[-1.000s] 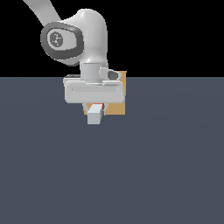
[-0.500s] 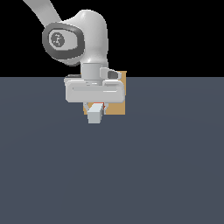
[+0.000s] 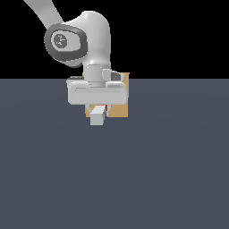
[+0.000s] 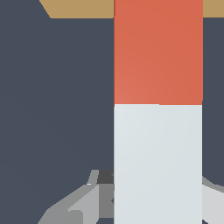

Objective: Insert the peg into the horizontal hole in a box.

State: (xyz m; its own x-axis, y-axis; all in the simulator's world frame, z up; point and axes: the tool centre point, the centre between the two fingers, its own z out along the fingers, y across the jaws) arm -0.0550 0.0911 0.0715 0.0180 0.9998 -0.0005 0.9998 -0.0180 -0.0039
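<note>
Exterior view: the gripper point(image 3: 98, 107) is hanging low in front of the box point(image 3: 124, 96), its body covering most of the tan face, so the hole is hidden. The peg point(image 3: 97, 116) is sitting clamped between the fingers at its white half, the white end poking toward the camera. In the wrist view, the peg's point(image 4: 158, 109) orange half is pointing toward the box point(image 4: 78, 8), cut off at the frame's edge.

A peg point(image 4: 158, 109) with one half orange-red and the other half pale grey-white. A plain tan box point(image 3: 120, 109). A white robot arm point(image 3: 91, 40) with a dark grey round joint cap. A flat slate-blue floor point(image 3: 114, 179) under a black background.
</note>
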